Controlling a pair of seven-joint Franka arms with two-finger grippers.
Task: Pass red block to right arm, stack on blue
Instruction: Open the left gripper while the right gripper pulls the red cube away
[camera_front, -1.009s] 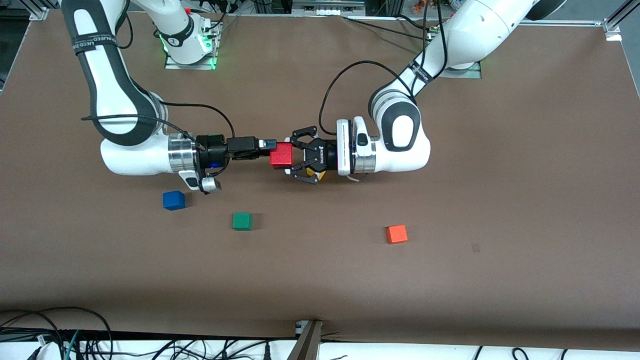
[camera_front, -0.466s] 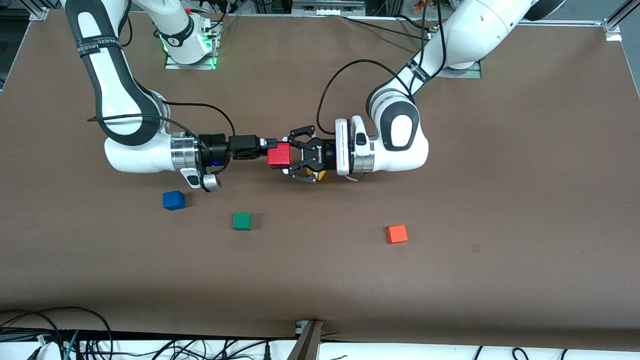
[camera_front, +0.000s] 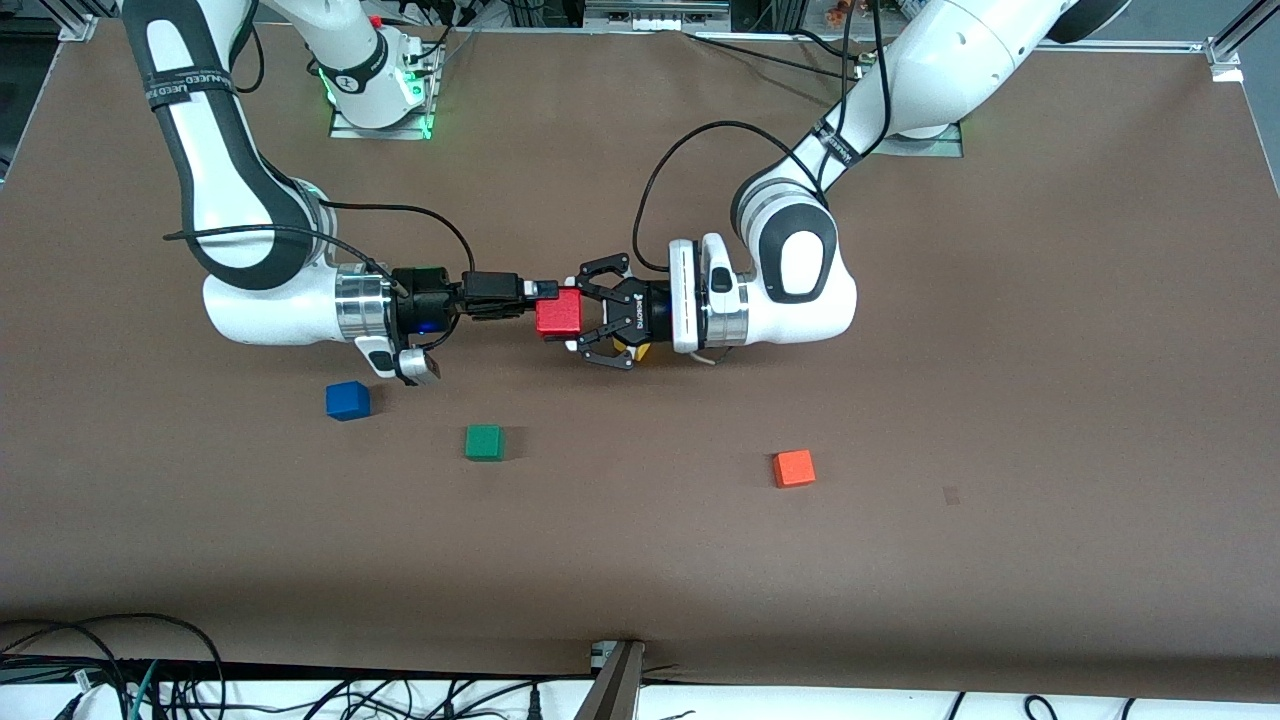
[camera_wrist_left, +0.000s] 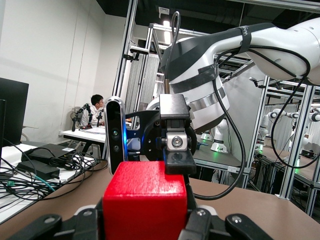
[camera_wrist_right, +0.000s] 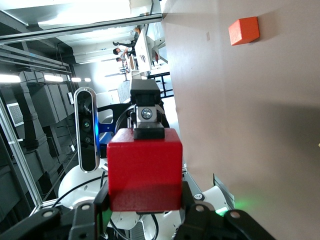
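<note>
The red block (camera_front: 558, 316) hangs above the middle of the table, held from both ends. My left gripper (camera_front: 572, 316), a black linkage claw, is shut on it from the left arm's end. My right gripper (camera_front: 546, 296), with straight fingers, is shut on it from the right arm's end. In the left wrist view the red block (camera_wrist_left: 145, 200) fills the space between my claw fingers, with one right finger pad (camera_wrist_left: 180, 163) pressed on its top face. The right wrist view shows the red block (camera_wrist_right: 144, 167) close up. The blue cube (camera_front: 347, 400) lies on the table toward the right arm's end.
A green cube (camera_front: 484, 442) sits beside the blue one, a little nearer the front camera. An orange-red cube (camera_front: 794, 468) lies toward the left arm's end and is the orange cube (camera_wrist_right: 244, 30) in the right wrist view. Cables run along the table's near edge.
The right gripper's fingers have closed onto the red block, which the left gripper kept holding. Both hands and the block stayed nearly in place.
</note>
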